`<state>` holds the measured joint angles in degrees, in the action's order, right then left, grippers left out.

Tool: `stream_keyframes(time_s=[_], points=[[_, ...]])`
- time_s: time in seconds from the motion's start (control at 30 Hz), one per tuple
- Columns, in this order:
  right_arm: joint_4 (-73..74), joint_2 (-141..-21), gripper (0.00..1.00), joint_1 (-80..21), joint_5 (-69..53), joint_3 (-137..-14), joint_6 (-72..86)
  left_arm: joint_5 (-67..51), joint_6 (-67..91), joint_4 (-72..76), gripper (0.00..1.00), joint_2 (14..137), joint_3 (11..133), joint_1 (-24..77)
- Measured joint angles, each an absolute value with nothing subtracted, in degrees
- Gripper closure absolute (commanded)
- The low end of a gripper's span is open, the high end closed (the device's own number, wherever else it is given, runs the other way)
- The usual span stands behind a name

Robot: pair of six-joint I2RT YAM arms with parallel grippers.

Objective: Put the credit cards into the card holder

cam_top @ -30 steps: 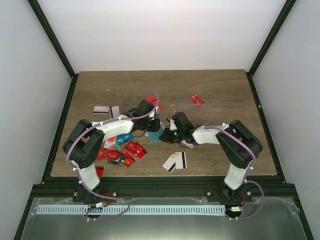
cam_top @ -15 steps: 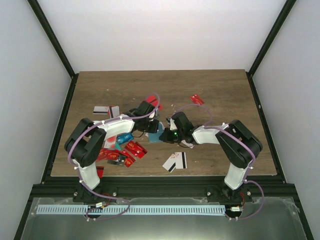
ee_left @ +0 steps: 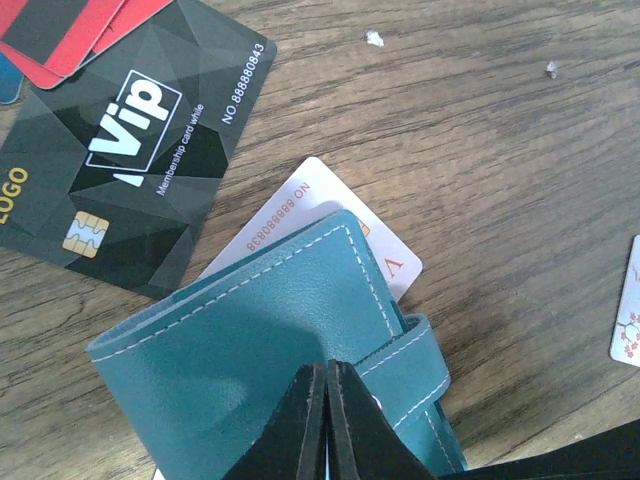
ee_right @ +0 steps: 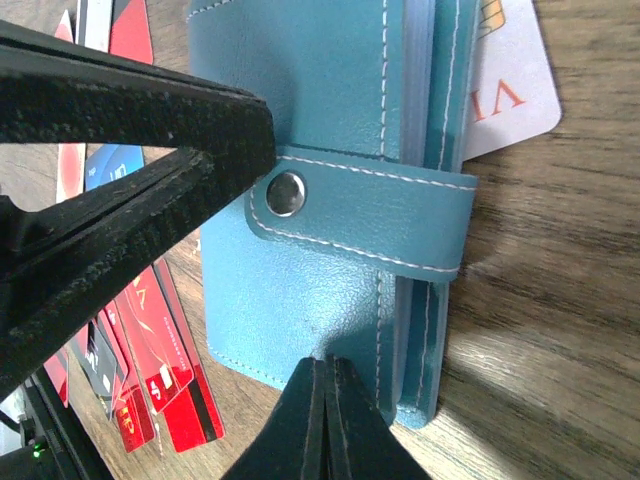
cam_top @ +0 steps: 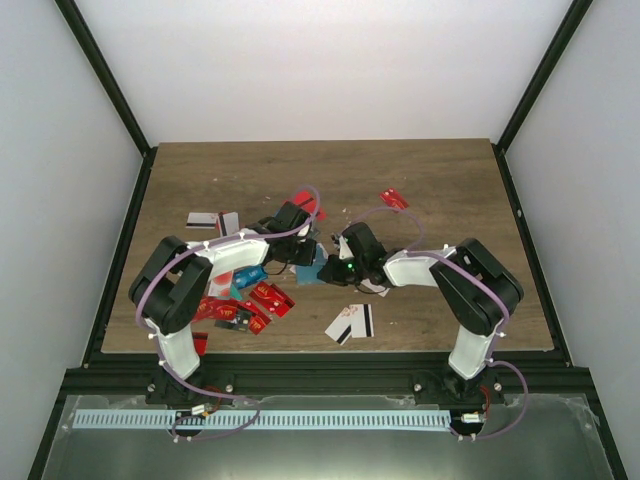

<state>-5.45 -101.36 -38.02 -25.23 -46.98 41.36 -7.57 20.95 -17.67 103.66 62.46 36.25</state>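
Note:
The card holder [ee_right: 330,130] is a teal wallet lying folded on the wood, its snap strap [ee_right: 370,215] wrapped across the cover. A white credit card [ee_right: 515,90] sticks out from under it. My right gripper [ee_right: 325,365] is shut, its tip resting on the cover near the wallet's edge. My left gripper [ee_left: 327,368] is also shut, with its tip on the card holder [ee_left: 250,340] beside the strap. A black VIP card [ee_left: 120,130] and red cards [ee_left: 60,30] lie just beyond. From above, both grippers meet over the card holder [cam_top: 308,272].
Red credit cards [cam_top: 245,305] are heaped at the left front. Two striped white cards lie near the front edge, two cards [cam_top: 205,219] lie at the left, and a red card [cam_top: 394,199] at the back right. Black frame posts border the table.
Almost nothing: the left arm has shifted very slightly, and both shut grippers stay on the card holder.

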Motion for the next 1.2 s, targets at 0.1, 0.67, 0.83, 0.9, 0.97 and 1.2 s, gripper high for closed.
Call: stream_keyframes(time_s=[0.1,0.67,0.83,0.9,0.97,1.2], points=[[-5.4,-101.5,0.99,-38.0,-25.3,-47.2,41.3,-7.6,20.9,-17.6,0.96,103.6,62.2,36.2],[-5.2,-102.2,0.99,-38.0,-25.5,-48.0,41.3,-7.3,20.9,-16.8,0.96,101.4,59.9,36.1],[-5.2,-102.3,0.99,-38.0,-25.5,-48.1,41.2,-6.4,20.9,-16.7,0.96,101.4,59.6,36.1],[-5.1,-102.4,0.99,-38.0,-25.5,-48.2,41.2,-6.1,20.9,-16.4,0.96,101.4,59.3,36.1],[-5.1,-102.5,0.99,-38.0,-25.5,-48.4,41.2,-5.7,20.9,-16.1,0.96,101.4,58.7,36.1],[-4.2,-102.9,0.99,-38.0,-25.5,-49.3,41.0,-4.9,21.0,-14.0,0.96,100.8,56.8,36.1]])
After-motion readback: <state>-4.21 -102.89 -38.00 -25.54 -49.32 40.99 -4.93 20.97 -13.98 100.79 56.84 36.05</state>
